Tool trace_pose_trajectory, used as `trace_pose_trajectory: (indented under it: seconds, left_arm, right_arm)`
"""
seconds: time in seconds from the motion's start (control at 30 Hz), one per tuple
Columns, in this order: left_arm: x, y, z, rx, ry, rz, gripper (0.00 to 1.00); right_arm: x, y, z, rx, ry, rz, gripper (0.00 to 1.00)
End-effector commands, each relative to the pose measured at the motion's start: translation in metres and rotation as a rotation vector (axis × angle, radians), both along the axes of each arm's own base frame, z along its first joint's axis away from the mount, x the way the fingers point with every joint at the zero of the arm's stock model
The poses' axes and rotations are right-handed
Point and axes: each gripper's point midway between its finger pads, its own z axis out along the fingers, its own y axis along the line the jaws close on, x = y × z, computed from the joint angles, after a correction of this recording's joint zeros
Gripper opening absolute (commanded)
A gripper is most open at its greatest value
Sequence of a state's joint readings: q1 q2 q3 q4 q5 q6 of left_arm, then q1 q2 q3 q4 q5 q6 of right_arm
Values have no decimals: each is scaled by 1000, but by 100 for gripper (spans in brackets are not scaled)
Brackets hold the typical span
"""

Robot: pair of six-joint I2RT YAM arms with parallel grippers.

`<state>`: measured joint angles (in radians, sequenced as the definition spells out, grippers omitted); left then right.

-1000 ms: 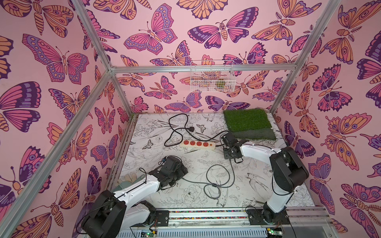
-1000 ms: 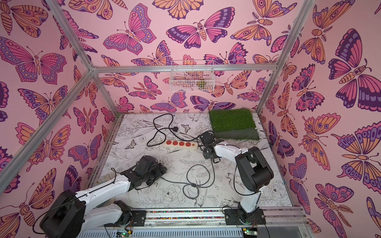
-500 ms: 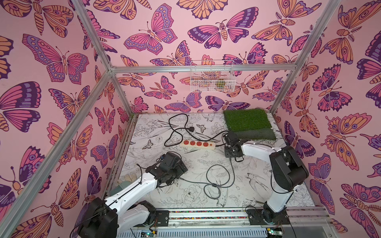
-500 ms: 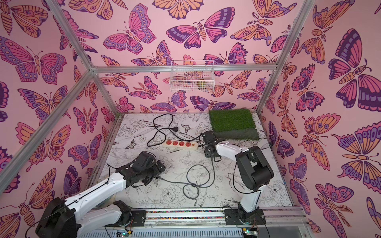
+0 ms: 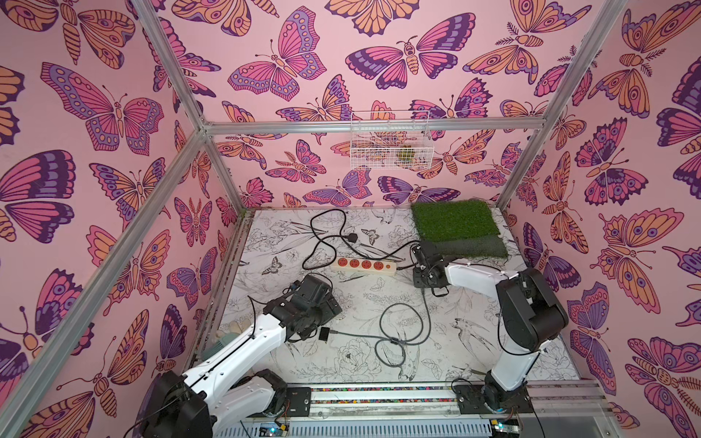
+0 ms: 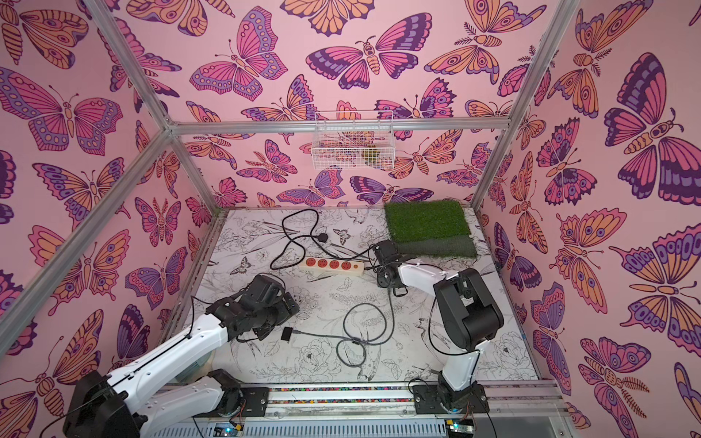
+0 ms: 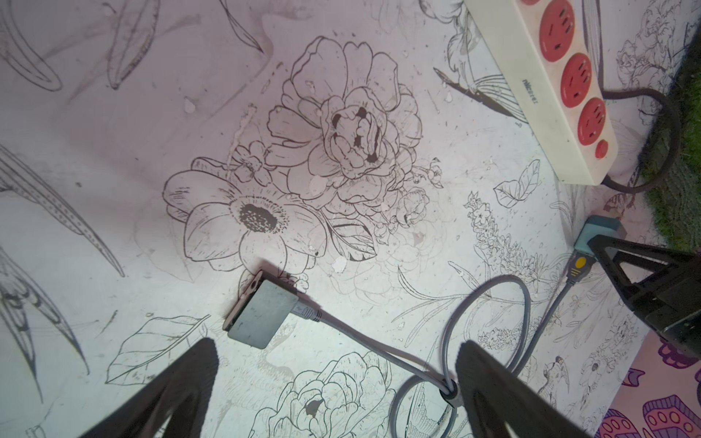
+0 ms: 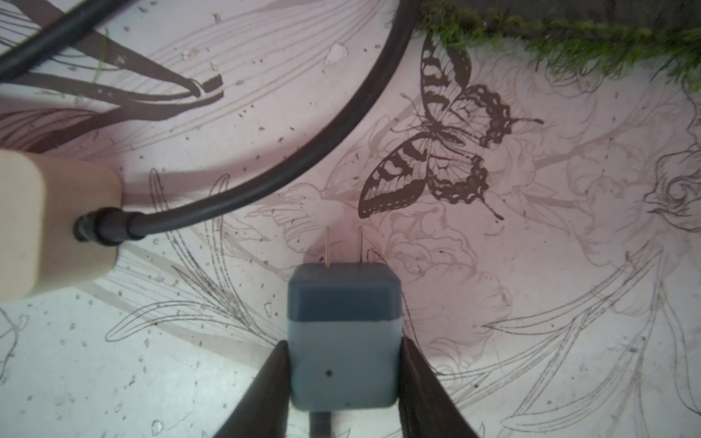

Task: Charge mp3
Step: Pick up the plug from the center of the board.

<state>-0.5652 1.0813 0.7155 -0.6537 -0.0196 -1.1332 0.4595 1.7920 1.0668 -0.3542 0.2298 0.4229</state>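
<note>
In both top views the mp3 [image 5: 324,334] [image 6: 286,333] lies flat on the desk [image 5: 379,292], toward its front left corner, with bare surface on its open sides.

Left wrist view: the left fingers [image 7: 178,386] stand wide and empty. The mp3 [image 7: 261,316] sits just ahead of their tips, untouched, with its grey cable [image 7: 360,338] trailing away.

Right wrist view: the right fingers [image 8: 265,386] clamp both flanks of the teal adapter [image 8: 343,341]. Its prongs face open desk, and the power strip [image 8: 49,223] ends just beside it.
</note>
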Motion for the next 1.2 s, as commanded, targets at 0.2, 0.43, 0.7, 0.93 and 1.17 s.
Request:
trace_pose_trajectory:
  seconds: [0.2, 0.43, 0.7, 0.93, 1.17]
  left_arm:
    - [-7, 8, -7, 71, 81, 15, 100]
    - [-6, 11, -4, 81, 85, 40, 99]
    - [-4, 6, -3, 74, 94, 30, 98]
    - [0, 2, 0, 60, 98, 29, 98]
    - [7, -9, 6, 3, 79, 37, 96]
  right_arm:
    - [-12, -1, -5, 29, 35, -13, 25]
    - [-15, -2, 2, 38, 21, -10, 16]
    - [-18, 5, 20, 98, -23, 15, 5]
    - [-24, 19, 42, 178, -64, 75, 4]
    - [-46, 77, 83, 406, -116, 299, 4]
